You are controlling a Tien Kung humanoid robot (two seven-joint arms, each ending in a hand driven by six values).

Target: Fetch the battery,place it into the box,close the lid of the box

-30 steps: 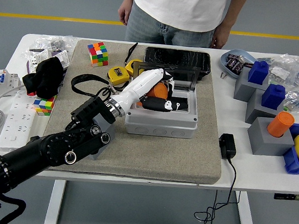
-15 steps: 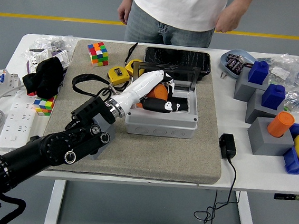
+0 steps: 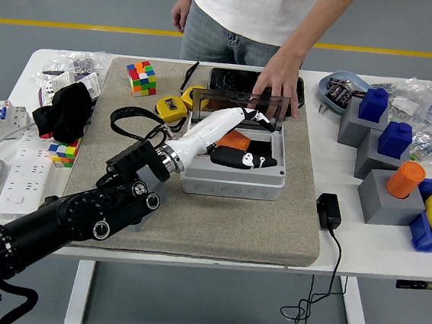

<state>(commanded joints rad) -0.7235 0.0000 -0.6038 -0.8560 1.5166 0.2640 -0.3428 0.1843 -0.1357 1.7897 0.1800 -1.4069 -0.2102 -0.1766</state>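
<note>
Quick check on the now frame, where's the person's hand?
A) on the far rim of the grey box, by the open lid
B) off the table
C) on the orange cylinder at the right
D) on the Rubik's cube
A: the person's hand reaches down over the table to the far rim of the grey box, at its raised lid, while the robot's left hand is over the box.

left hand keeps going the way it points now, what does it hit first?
Probably the box's right inner wall: the left hand reaches up-right over the open box. The person's hand on the lid lies farther back. Depth unclear.
</note>
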